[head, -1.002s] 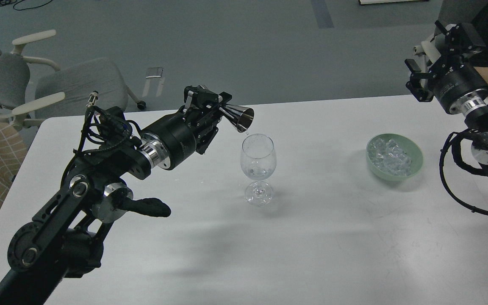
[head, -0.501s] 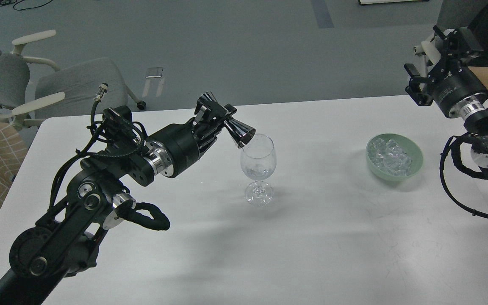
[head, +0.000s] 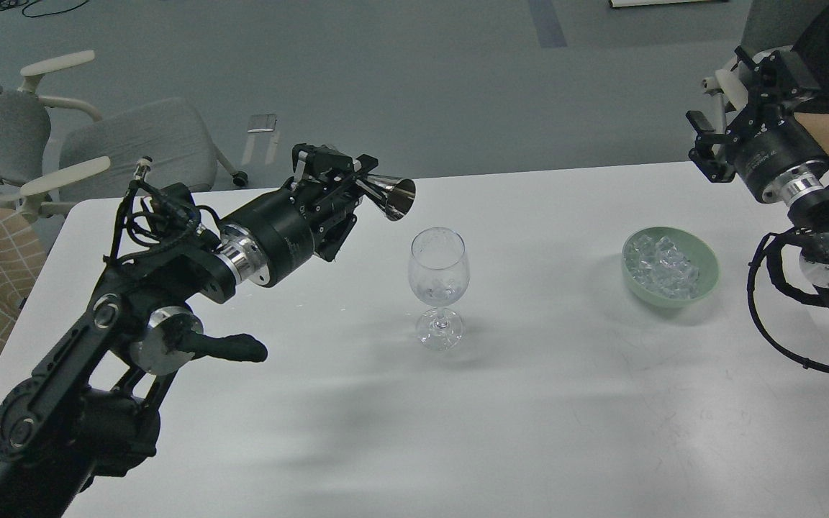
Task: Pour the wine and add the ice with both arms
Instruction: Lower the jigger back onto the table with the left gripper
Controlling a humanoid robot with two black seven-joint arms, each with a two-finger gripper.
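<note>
I see the wine glass (head: 439,288) standing mid-table (head: 529,417), the bowl (head: 702,277) of ice (head: 663,266) to its right, the jigger (head: 388,196) up-left of the glass, chairs (head: 62,144) behind left.

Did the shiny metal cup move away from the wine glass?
Yes. The metal cup in the left gripper was tipped at the wine glass rim; now it has moved slightly left, away from the unmoved glass.

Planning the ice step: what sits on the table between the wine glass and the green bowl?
Nothing: in the head view the white table is bare between the wine glass and the green bowl of ice.
</note>
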